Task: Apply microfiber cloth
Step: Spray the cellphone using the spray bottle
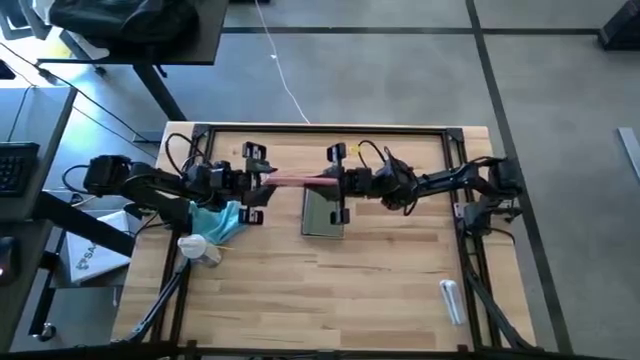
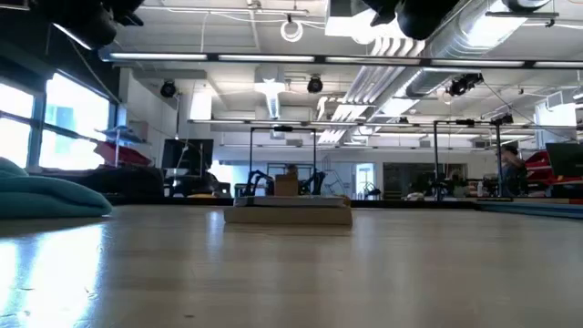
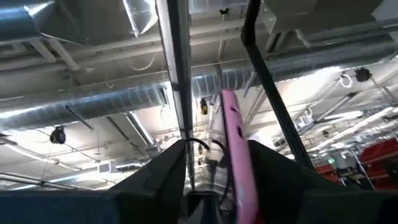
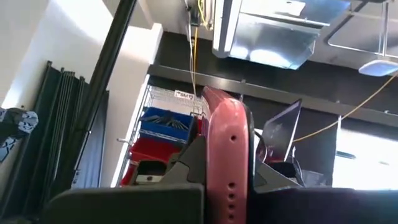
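A pink phone (image 1: 300, 180) hangs above the table's middle, spanning between my two grippers, and shows as a narrow strip from above. My left gripper (image 1: 262, 180) is open around its left end and my right gripper (image 1: 338, 183) is shut on its right end. The microfiber cloth (image 1: 215, 218), turquoise and crumpled, lies on the table under my left arm; it also shows at the left of the low view (image 2: 46, 196). A grey-green tablet (image 1: 322, 212) lies flat on the table just nearer than the phone. My left gripper has the phone's left end (image 3: 235, 163) between its two open fingers (image 3: 273, 171), coming level from the table's left, along the phone. The phone is lifted clear of the table. My right gripper pinches the phone's right end (image 4: 227, 163) between its two fingers (image 4: 186, 163), coming level from the table's right, along the phone.
A small white-capped spray bottle (image 1: 200, 248) lies near the cloth toward the table's near left. A white tube-like object (image 1: 452, 300) lies at the near right. A black frame (image 1: 320, 128) borders the table's far edge. The near half of the wooden top has free room.
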{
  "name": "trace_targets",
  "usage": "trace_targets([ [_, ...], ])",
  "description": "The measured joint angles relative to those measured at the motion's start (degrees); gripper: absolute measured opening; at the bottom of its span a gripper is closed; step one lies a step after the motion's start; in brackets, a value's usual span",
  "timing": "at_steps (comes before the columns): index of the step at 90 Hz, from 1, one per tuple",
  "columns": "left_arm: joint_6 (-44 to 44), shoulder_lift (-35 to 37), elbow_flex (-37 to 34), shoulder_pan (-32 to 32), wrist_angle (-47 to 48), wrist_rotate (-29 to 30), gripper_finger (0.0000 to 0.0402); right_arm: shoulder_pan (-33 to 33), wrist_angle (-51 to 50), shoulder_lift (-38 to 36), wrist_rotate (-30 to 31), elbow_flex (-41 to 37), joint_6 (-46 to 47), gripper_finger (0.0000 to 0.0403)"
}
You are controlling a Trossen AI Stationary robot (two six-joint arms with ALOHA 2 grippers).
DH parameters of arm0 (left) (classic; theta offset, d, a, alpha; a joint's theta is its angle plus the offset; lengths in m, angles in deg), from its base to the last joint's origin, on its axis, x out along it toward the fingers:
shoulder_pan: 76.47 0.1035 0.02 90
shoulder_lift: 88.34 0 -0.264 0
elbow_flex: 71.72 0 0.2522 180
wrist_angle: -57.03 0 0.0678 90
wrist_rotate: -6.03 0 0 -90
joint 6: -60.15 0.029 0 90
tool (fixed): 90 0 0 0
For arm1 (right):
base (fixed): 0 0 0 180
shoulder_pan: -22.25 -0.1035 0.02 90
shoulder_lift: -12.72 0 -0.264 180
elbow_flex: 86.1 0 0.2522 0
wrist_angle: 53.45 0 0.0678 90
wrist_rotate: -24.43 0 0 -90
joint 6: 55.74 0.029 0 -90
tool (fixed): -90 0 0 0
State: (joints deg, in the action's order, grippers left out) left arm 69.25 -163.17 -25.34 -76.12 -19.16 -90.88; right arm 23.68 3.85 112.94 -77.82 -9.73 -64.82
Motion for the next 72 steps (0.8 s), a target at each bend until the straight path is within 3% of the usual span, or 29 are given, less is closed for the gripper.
trace_targets([
  [13, 0.1, 0.0, 0.0, -0.4, 0.0, 1.4, 0.0112, 0.0, 0.0, 0.0, 0.0, 0.0, -0.3, 0.0001],
  [34, 0.2, 0.0, 0.0, -0.8, 0.1, -1.7, 0.0017, 0.0, -1.2, 0.0, 0.2, 0.0, -0.6, 0.0005],
  [63, -1.4, 0.1, 0.0, -0.8, 1.0, -0.3, 0.0011, 0.1, -4.8, 0.0, 2.6, 0.0, 0.4, 0.0079],
  [72, -1.5, 1.7, 0.0, -0.8, 5.5, 0.6, 0.0011, 0.1, -8.6, -0.4, 3.0, -0.1, 0.1, 0.0101],
])
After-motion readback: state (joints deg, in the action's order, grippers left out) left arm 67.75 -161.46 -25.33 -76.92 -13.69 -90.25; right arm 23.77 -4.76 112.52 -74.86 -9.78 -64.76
